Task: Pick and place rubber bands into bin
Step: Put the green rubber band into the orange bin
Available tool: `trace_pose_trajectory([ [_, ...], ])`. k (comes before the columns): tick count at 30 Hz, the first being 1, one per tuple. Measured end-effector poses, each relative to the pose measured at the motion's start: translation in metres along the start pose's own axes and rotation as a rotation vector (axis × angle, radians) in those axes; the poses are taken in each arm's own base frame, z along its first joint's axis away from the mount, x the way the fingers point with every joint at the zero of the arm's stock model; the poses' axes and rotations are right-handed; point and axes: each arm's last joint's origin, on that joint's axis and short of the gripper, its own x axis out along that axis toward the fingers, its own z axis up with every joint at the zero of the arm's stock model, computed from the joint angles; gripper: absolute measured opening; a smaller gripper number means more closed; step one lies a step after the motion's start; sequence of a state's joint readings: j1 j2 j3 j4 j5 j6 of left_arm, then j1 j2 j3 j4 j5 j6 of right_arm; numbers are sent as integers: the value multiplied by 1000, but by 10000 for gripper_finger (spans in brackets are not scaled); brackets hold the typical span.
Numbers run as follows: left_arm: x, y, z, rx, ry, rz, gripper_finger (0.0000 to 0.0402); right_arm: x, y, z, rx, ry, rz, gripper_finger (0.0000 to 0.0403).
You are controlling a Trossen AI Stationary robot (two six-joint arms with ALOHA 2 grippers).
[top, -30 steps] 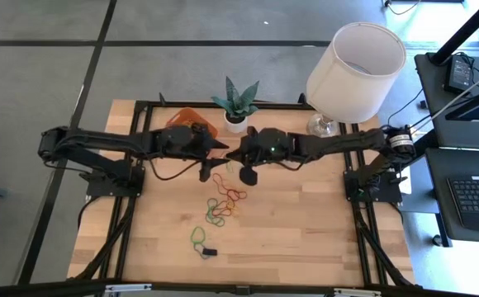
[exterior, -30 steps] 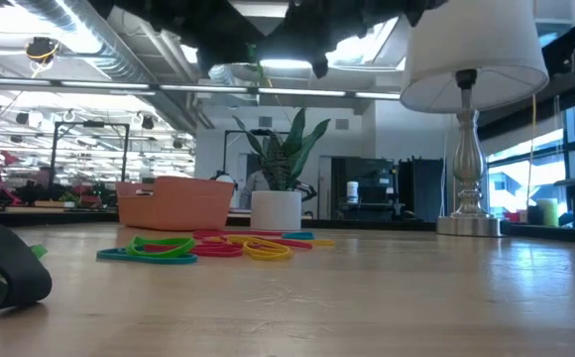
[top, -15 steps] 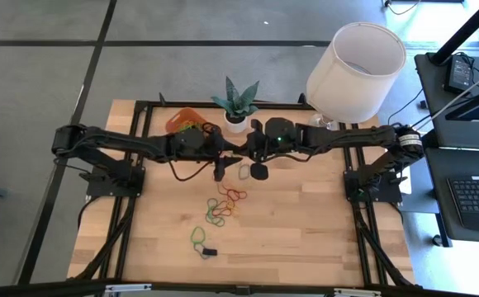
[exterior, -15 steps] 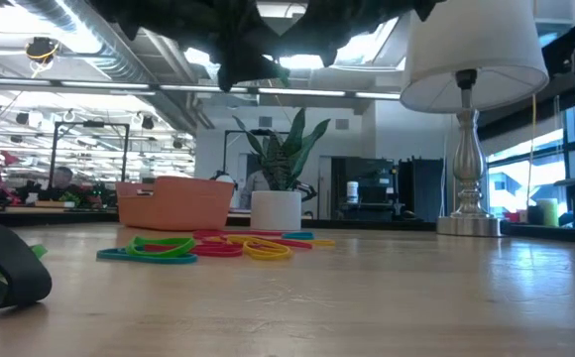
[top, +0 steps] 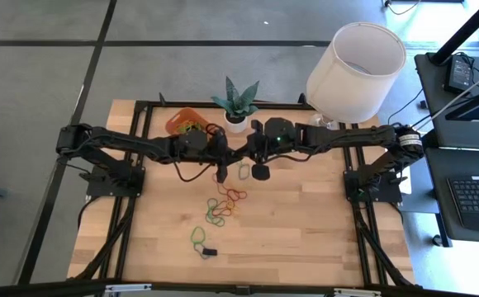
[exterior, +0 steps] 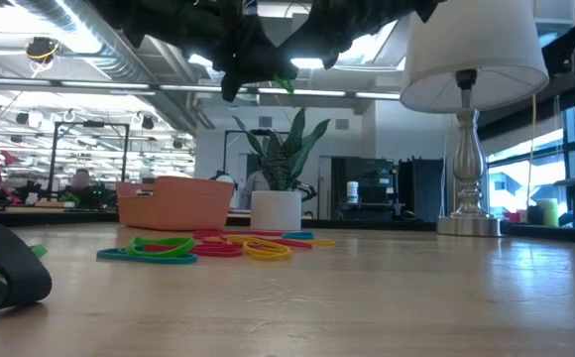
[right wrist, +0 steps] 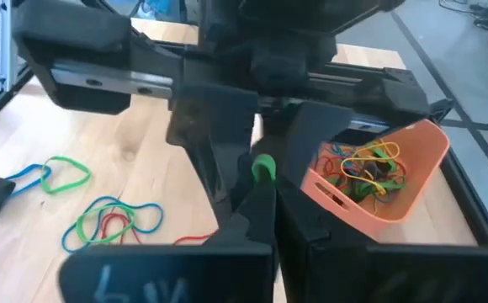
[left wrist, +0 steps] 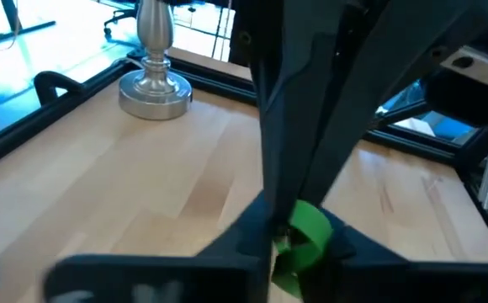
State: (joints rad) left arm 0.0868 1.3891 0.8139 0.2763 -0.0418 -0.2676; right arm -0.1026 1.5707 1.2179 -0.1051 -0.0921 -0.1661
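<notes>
A: Where are the arms?

B: Both are over the middle of the table [top: 314,227], tip to tip, well above the wood. The low view shows only their dark undersides at the top edge.

A: Right gripper [right wrist: 261,192]?

B: Clamped tight, with a green rubber band [right wrist: 263,167] pinched at its tips. In the high view a pale loop lies on the table below the two grippers, a separate band.

A: Left gripper [left wrist: 271,246]?

B: It is nose to nose with the right one. The green band sits right at its tip in its own wrist view. I can't tell whether it grips the band or only touches it.

A: Bin?

B: The orange bin [top: 183,120] is at the far edge, just beside the potted plant [top: 236,103], on the left arm's side. It is behind the left gripper, apart from both grippers. It already has a tangle of bands [right wrist: 363,171] in it: yellow, green, red and black.

A: What's on the table?

B: A loose pile of rubber bands [top: 225,203] lies on the wood just in front of the grippers, in red, orange, green, yellow and blue. A green loop [top: 198,238] lies closer to the near edge, with a small black piece [top: 209,252] beside it. None of them touch a gripper.

A: Anything else?

B: A lamp [top: 357,58] stands at the far right, its base on the table near the right arm.
</notes>
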Motion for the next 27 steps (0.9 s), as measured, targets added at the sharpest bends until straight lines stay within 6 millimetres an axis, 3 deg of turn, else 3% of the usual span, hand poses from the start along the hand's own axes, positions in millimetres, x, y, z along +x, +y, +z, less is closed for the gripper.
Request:
trace_pose_trajectory([
  [2, 0, 0, -1, 0, 10, 3, 8, 0, -1, 0, 0, 1, -2, 5],
  [11, -1, 2, -4, 19, 47, 26, 3, -1, -8, -2, 32, 5, -20, 32],
  [18, -6, 17, -5, -13, 110, 94, 3, -2, -18, -6, 114, 38, -45, 83],
  [27, -56, 63, 9, -49, 222, 297, 3, -2, -20, -7, 177, 40, -62, 126],
])
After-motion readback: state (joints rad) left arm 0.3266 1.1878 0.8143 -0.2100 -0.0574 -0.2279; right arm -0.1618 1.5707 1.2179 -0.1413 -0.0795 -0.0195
